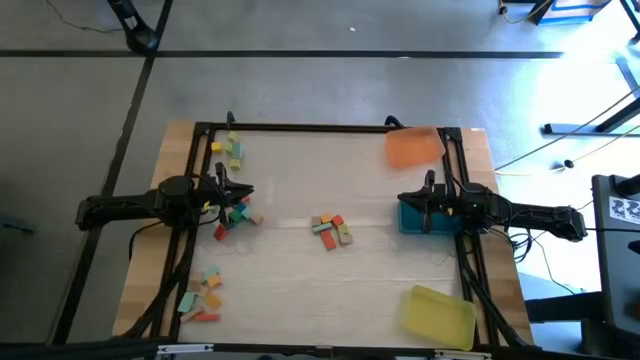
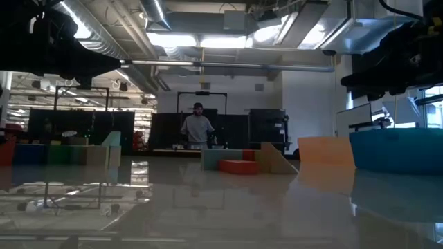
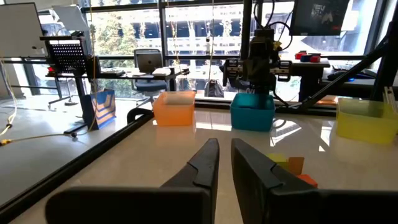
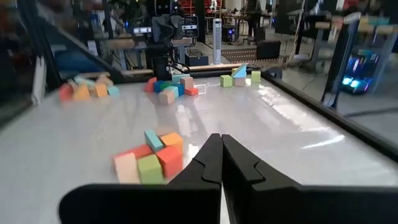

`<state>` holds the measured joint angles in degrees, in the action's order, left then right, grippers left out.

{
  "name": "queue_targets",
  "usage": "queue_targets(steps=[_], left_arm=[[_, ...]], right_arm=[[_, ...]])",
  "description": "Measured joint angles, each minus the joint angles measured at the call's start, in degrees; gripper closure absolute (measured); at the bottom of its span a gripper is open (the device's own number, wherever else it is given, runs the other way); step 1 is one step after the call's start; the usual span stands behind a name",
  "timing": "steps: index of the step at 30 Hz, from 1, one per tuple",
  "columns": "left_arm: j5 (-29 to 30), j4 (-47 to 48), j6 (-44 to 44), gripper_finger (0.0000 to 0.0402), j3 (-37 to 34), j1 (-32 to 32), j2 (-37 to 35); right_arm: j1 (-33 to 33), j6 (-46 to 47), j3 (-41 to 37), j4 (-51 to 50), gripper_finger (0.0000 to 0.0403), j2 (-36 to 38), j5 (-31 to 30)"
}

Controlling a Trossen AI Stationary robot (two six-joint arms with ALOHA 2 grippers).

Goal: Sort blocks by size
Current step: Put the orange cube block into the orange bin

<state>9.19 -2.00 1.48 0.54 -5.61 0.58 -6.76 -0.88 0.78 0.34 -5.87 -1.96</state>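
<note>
The blocks lie in separate heaps on the pale table: one at the middle [image 1: 330,230] [image 4: 152,163], one at the far left [image 1: 232,150], one at the near left [image 1: 202,297], and one under the left gripper [image 1: 235,212]. My left gripper [image 1: 243,193] [image 3: 225,144] hangs level at the table's left, above that heap, pointing right. Its fingers are drawn together but for a thin slit, with nothing between them. My right gripper [image 1: 403,200] [image 4: 221,138] hangs level at the right, over the blue tray [image 1: 425,218], shut and empty.
An orange tray [image 1: 413,147] stands at the far right and a yellow tray [image 1: 438,317] at the near right. A black frame [image 1: 320,128] runs round the table. The low view shows a person [image 2: 197,128] far off in the room behind.
</note>
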Motion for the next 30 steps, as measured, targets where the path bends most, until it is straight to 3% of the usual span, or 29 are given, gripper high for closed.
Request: queue_targets(steps=[22,27,30], left_arm=[[0.0,0.0,0.0,0.037,0.0,0.0,0.0],[0.0,0.0,0.0,0.037,0.0,0.0,0.0],[0.0,0.0,-0.3,0.037,0.0,0.0,0.0]], right_arm=[[0.0,-2.7,0.0,0.1,0.04,0.0,0.0],[0.0,-3.3,-0.1,3.7,0.04,0.0,0.0],[0.0,1.4,-0.1,7.5,0.04,0.0,1.2]])
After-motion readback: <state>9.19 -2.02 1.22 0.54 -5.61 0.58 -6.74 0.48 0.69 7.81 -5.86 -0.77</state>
